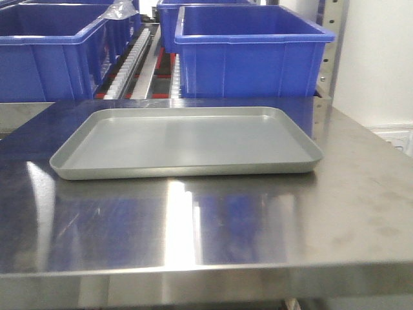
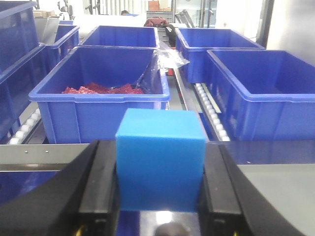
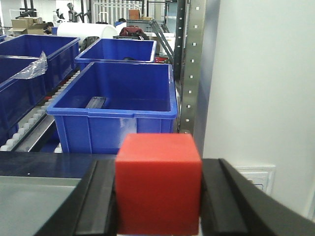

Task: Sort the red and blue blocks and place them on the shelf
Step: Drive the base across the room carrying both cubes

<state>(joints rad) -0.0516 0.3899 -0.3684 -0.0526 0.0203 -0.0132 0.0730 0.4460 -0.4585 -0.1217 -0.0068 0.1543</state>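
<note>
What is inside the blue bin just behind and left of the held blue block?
Red pieces lie in the bin beside clear plastic film; its near wall hides the front floor.

The left end effector [image 2: 160, 157] and right end effector [image 3: 158, 169] each show 2 matte black, wedge-shaped fingers [image 2: 101, 187].

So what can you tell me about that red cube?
The red block is a small plain cube, matte and evenly coloured, possibly plastic. It sits upright and square, clamped between the black fingers of the right gripper, which press its left and right faces. Its underside is out of view.
</note>
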